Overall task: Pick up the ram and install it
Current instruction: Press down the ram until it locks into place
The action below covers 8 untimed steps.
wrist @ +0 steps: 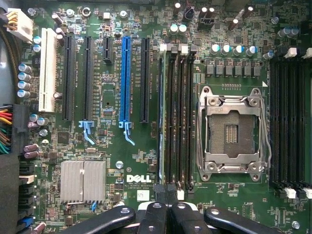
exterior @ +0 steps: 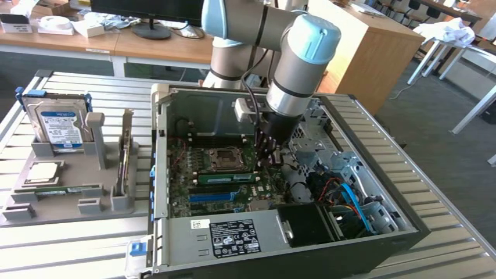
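The ram [exterior: 225, 177] is a long green stick standing on edge in a memory slot on the motherboard, inside the open computer case [exterior: 232, 232]. In the wrist view it appears edge-on as a thin strip [wrist: 160, 117] in the outermost of the black slots beside the processor socket [wrist: 231, 131]. My gripper [exterior: 269, 158] hangs inside the case just over the ram's end at the exterior view's right. Its black fingers [wrist: 156, 217] are pressed together, so the gripper [wrist: 168, 212] is shut with nothing visible between them.
A long blue slot [wrist: 125, 78] and black card slots lie beside the memory slots, with a silver heatsink [wrist: 83, 181] nearby. Cables [exterior: 349, 195] and drive bays fill the case's right side. A grey holder [exterior: 69, 174] outside the case carries a hard drive [exterior: 58, 125] and a square processor chip [exterior: 39, 172].
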Motion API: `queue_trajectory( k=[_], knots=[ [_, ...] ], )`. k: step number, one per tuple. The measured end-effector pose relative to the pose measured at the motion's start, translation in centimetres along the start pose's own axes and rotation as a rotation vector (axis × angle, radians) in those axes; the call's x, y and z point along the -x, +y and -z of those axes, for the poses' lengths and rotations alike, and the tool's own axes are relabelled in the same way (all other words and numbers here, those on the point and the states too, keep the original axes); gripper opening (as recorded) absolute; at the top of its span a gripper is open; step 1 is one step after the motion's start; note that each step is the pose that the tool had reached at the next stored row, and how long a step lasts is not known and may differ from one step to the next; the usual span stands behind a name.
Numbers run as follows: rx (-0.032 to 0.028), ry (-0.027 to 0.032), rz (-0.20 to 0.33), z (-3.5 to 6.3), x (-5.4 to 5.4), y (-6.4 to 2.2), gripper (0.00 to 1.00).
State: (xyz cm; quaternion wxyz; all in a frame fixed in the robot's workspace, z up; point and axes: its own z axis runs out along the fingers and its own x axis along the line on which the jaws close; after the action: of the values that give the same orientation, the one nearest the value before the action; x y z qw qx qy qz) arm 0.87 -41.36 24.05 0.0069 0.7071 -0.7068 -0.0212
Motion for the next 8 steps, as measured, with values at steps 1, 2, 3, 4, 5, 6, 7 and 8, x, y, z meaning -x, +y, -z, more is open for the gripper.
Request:
queue_trajectory(
  k=[1, 2, 3, 4, 5, 6, 7, 8],
  knots=[
    [-0.0001, -0.0003, 0.000, -0.05, 0.00, -0.01, 0.10],
    [-0.0002, -0.0002, 0.000, -0.11, 0.00, -0.01, 0.10],
    [-0.0004, -0.0001, 0.000, -0.18, 0.00, -0.01, 0.10],
    [-0.0005, -0.0001, 0.000, -0.24, 0.00, -0.01, 0.10],
    [-0.0007, -0.0002, 0.000, -0.31, 0.00, -0.02, 0.10],
    [-0.0007, -0.0001, 0.000, -0.35, -0.01, -0.02, 0.10],
    [-0.0008, -0.0001, 0.000, -0.40, -0.01, -0.02, 0.10],
    [-0.0009, -0.0001, 0.000, -0.43, -0.01, -0.02, 0.10]
  ],
)
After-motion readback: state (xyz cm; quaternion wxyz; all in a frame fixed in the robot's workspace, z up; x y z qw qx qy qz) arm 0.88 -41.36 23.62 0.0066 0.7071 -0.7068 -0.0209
